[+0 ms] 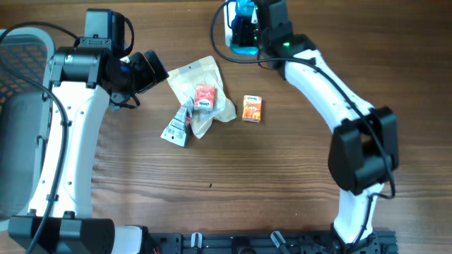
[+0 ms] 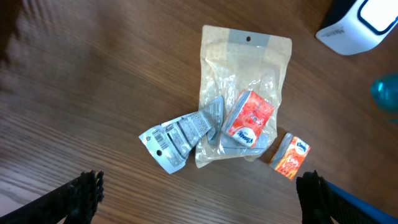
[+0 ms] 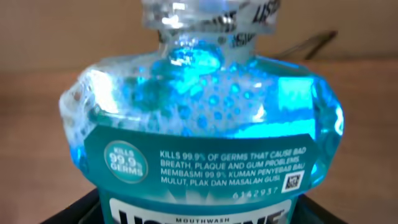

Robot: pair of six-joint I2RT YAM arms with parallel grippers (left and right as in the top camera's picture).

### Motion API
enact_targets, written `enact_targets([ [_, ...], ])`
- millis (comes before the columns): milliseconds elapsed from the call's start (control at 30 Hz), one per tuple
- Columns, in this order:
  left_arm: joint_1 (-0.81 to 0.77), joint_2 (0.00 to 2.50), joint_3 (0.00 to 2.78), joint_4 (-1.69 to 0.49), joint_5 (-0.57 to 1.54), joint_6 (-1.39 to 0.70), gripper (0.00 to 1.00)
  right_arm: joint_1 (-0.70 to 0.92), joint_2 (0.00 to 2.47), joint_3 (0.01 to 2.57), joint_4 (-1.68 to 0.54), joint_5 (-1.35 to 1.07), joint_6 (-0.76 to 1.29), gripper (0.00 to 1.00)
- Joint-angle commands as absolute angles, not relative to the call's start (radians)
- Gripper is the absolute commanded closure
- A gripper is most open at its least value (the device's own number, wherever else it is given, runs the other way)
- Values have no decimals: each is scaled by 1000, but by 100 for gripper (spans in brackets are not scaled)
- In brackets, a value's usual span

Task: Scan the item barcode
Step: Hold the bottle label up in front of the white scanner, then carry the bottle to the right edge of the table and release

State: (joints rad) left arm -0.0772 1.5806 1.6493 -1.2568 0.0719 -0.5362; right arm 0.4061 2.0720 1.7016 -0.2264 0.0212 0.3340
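Observation:
A blue mouthwash bottle [image 3: 199,124] fills the right wrist view, its teal label with a small square code facing the camera. My right gripper [image 3: 199,214] is shut on the bottle's lower body, with dark fingers showing at both bottom corners. From overhead, the right gripper [image 1: 247,25] holds the bottle [image 1: 245,10] over a white scanner [image 1: 229,35] at the table's far edge. My left gripper [image 1: 152,70] hangs open above the table left of the loose items, its fingers [image 2: 81,196] wide apart and nothing between them.
A clear pouch [image 2: 245,68] lies mid-table with a red packet [image 2: 249,118] on it. A silver sachet [image 2: 177,140] with a barcode lies at its left, and an orange box [image 2: 290,155] at its right. The scanner [image 2: 357,25] shows at the top right.

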Motion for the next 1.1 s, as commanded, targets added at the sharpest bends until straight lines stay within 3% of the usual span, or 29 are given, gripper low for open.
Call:
enact_targets([
  [0, -74, 1584, 1649, -1258, 62, -529, 0, 425, 2114, 1730, -96, 83, 315, 59],
  [200, -74, 1584, 1649, -1258, 62, -529, 0, 426, 2236, 1730, 97, 148, 389, 61],
  [367, -74, 1584, 1649, -1258, 62, -529, 0, 426, 2248, 1731, 119, 190, 397, 62],
  [467, -74, 1584, 1649, -1258, 62, -529, 0, 422, 2248, 1771, 62, 200, 398, 62],
  [600, -74, 1584, 1649, -1258, 62, -529, 0, 382, 2220, 1951, -202, 330, 450, 63],
  [700, -74, 1584, 1649, -1258, 62, -529, 0, 287, 2157, 1999, -358, 389, 529, 63],
  [867, -74, 1584, 1649, -1258, 62, -529, 0, -7, 2117, 1999, -641, 515, 554, 65],
  [1067, -74, 1584, 1649, -1258, 62, -529, 0, -291, 2141, 1982, -741, 620, 563, 66],
])
